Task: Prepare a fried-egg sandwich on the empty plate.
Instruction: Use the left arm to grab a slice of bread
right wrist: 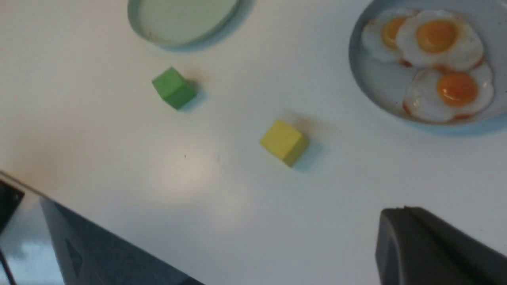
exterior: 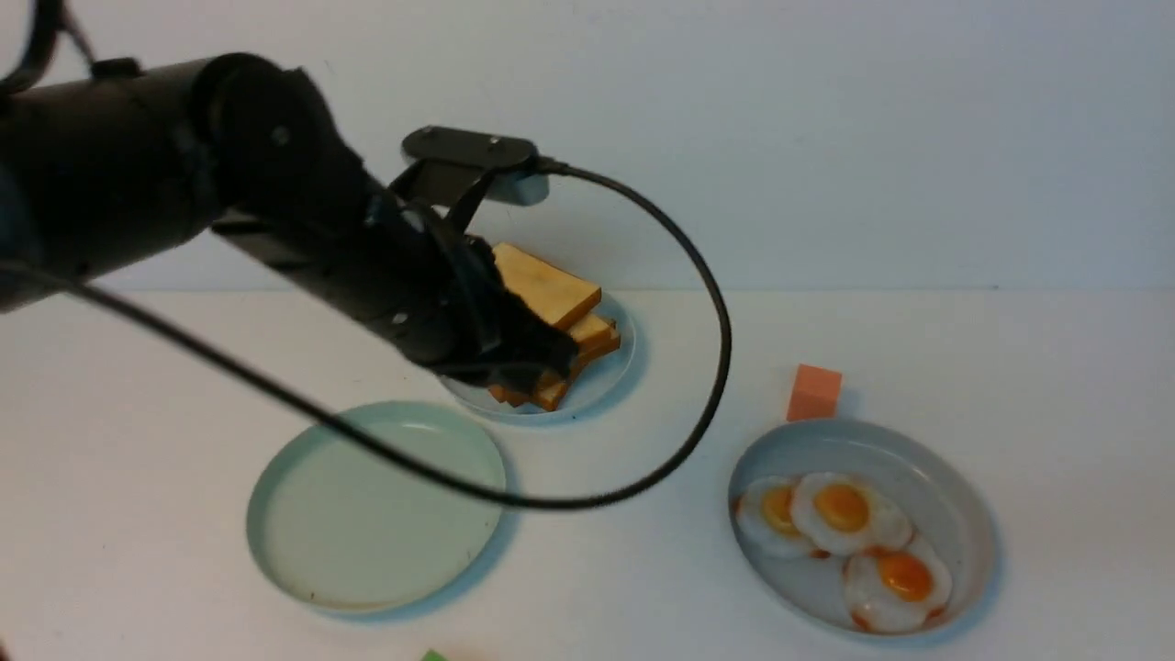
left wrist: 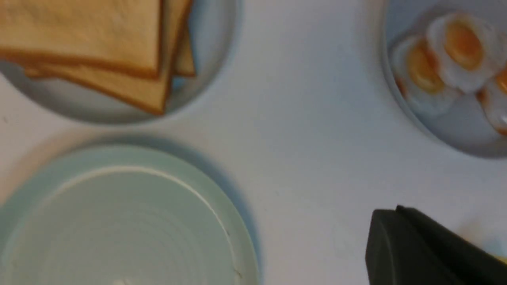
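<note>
The pale mint-green empty plate [exterior: 367, 514] lies at the front left, with nothing on it; it also shows in the left wrist view [left wrist: 119, 229] and the right wrist view [right wrist: 182, 19]. A stack of toast slices [exterior: 551, 303] [left wrist: 99, 43] sits on the small blue-grey plate [exterior: 606, 376] behind it. Three fried eggs [exterior: 844, 514] [right wrist: 435, 39] lie in the grey plate [exterior: 955, 514] at the right. My left gripper [exterior: 528, 358] [left wrist: 396, 211] hangs above the bare table right of the mint-green plate, fingers together, holding nothing. My right gripper [right wrist: 404, 209] is shut and empty, out of the front view.
An orange cube [exterior: 814, 392] stands behind the egg plate. A green cube [right wrist: 173, 87] and a yellow cube [right wrist: 284, 141] lie near the table's front, and the table edge [right wrist: 99, 233] is close to them. The left arm's cable [exterior: 716, 367] loops over the table's middle.
</note>
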